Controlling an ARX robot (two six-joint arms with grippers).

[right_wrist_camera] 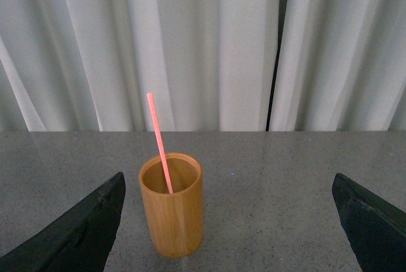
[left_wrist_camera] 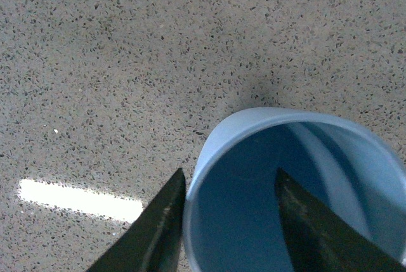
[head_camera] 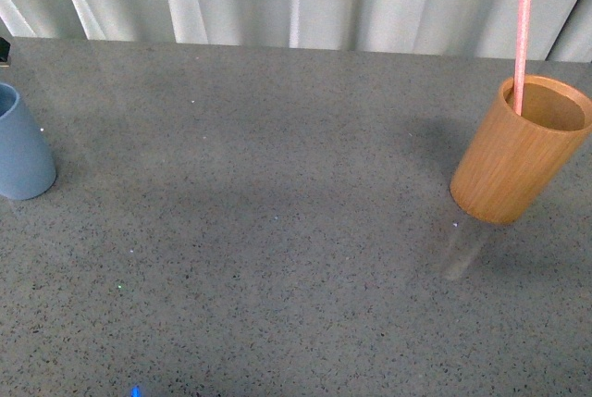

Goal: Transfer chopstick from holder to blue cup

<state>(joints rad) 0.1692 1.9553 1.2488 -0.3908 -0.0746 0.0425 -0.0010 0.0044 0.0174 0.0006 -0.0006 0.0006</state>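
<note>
The chopstick (head_camera: 523,41) stands near-upright in the holder (head_camera: 507,170) on the robot's right, straight ahead of the wide-open right gripper (right_wrist_camera: 228,186) but well apart from it, so that arm is not yet at the holder, while the left gripper (left_wrist_camera: 229,174) hangs parted astride the blue cup (left_wrist_camera: 254,116) wall.

Blue cup (head_camera: 20,152): left side cut by front view's edge. In left wrist view, part of rim and whole outer base out of frame.
Chopstick (head_camera: 523,36): lower end hidden inside holder (head_camera: 513,161); can't tell where it rests.
Holder's right rim clipped by picture edge.
My left tool (left_wrist_camera: 229,172): only front ends show, rest cut off.
My right tool (right_wrist_camera: 228,175): same, two dark ends at lower corners.
</note>
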